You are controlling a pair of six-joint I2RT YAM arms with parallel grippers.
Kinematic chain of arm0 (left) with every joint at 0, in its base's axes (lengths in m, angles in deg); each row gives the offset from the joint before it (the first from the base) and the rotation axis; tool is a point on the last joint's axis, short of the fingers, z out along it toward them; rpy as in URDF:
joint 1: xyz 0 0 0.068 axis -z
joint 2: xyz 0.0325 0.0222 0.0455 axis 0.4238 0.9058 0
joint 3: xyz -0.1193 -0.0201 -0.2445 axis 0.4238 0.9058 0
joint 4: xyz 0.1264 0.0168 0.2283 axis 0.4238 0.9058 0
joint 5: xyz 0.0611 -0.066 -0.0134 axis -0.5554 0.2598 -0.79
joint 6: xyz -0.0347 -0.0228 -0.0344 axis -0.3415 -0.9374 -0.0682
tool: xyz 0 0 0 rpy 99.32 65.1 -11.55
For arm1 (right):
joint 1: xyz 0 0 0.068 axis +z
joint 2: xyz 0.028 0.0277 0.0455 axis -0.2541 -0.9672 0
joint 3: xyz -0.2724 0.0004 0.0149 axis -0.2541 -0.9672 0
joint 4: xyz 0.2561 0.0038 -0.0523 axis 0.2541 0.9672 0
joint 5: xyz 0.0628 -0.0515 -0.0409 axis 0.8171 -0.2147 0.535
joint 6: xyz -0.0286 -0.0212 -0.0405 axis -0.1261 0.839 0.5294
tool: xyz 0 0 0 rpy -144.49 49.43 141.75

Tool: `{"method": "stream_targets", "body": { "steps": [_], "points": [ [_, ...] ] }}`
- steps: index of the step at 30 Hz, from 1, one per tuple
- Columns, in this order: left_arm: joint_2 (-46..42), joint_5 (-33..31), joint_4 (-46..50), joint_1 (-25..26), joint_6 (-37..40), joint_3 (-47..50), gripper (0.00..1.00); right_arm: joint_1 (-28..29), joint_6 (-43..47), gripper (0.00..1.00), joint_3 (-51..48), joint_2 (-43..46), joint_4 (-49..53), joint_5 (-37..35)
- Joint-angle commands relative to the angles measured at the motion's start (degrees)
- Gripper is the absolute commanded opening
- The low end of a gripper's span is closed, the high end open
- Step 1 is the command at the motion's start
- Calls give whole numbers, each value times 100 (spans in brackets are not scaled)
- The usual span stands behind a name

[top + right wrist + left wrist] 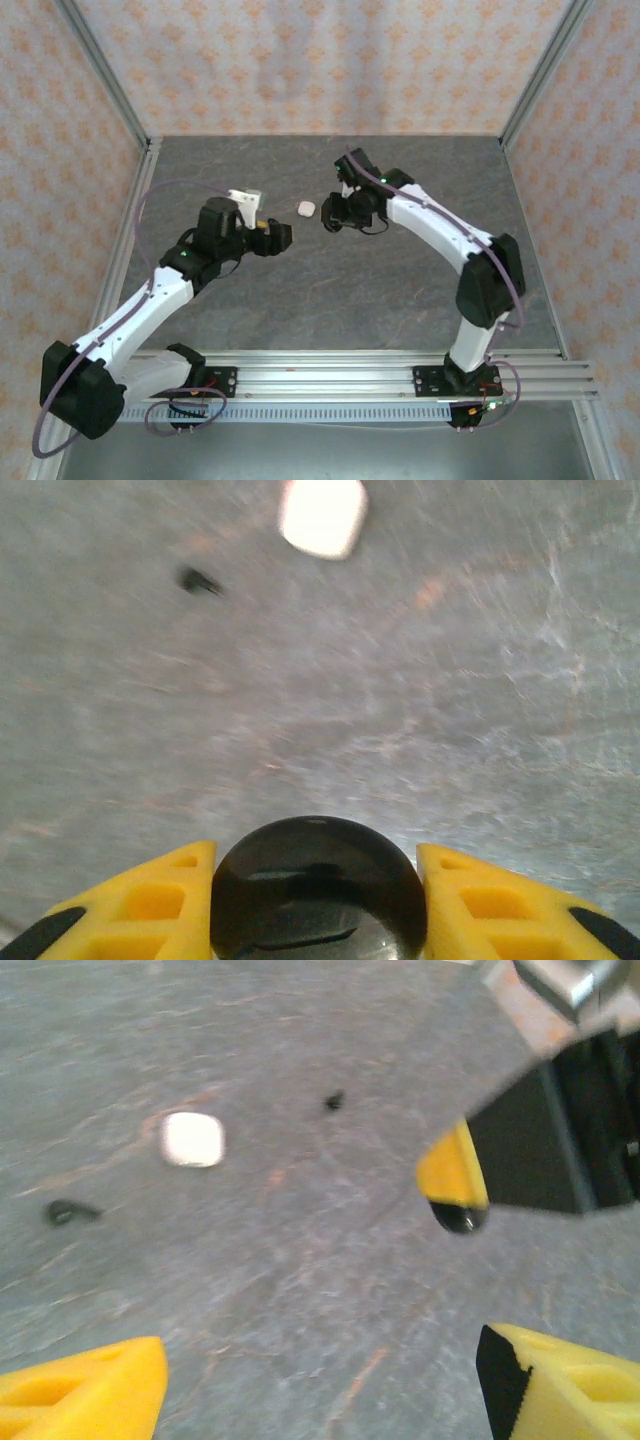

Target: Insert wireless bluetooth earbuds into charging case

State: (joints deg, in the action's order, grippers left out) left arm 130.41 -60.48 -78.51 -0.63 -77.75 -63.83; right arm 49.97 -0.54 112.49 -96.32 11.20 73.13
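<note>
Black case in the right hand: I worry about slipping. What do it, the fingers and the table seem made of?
Black case: probably hard glossy plastic; it mirrors light. Fingers: matte yellow plastic with moulded pockets. Table: matte grey with stone-like veins, perhaps slate or a printed mat; I cannot tell which.

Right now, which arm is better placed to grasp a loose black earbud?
Left: the left gripper is open and empty near a black earbud; the right gripper holds a black round object.

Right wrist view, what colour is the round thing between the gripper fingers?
Glossy black; the round thing shows best in the right wrist view.
</note>
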Motion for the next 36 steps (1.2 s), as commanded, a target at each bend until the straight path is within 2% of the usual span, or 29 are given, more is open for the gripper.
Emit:
{"method": "stream_targets", "body": {
  "steps": [1,4,11,17,23,28,32,36],
  "points": [
    [111,-77,-935,401,208,-220,81,-33,-856,36,-193,576,-555,211],
    [233,108,-1682,512,100,-140,81,-63,-1170,38,-399,963,-863,242],
    [574,402,-2613,577,-40,-198,76,-148,-1650,38,-624,1356,-1226,537],
    [919,604,-2808,680,-92,-405,69,-156,-1824,38,-690,1548,-1356,590],
    [1296,523,-2837,721,-292,-675,58,-158,-1921,37,-716,1642,-1395,682],
    [1575,525,-2958,727,-417,-957,52,-156,-2041,37,-816,1734,-1496,785],
    [1728,582,-2914,726,-438,-1130,39,-158,-2128,37,-895,1830,-1562,813],
    [1759,647,-2888,723,-446,-1186,20,-157,-2111,38,-908,1907,-1545,761]
  ]
}}
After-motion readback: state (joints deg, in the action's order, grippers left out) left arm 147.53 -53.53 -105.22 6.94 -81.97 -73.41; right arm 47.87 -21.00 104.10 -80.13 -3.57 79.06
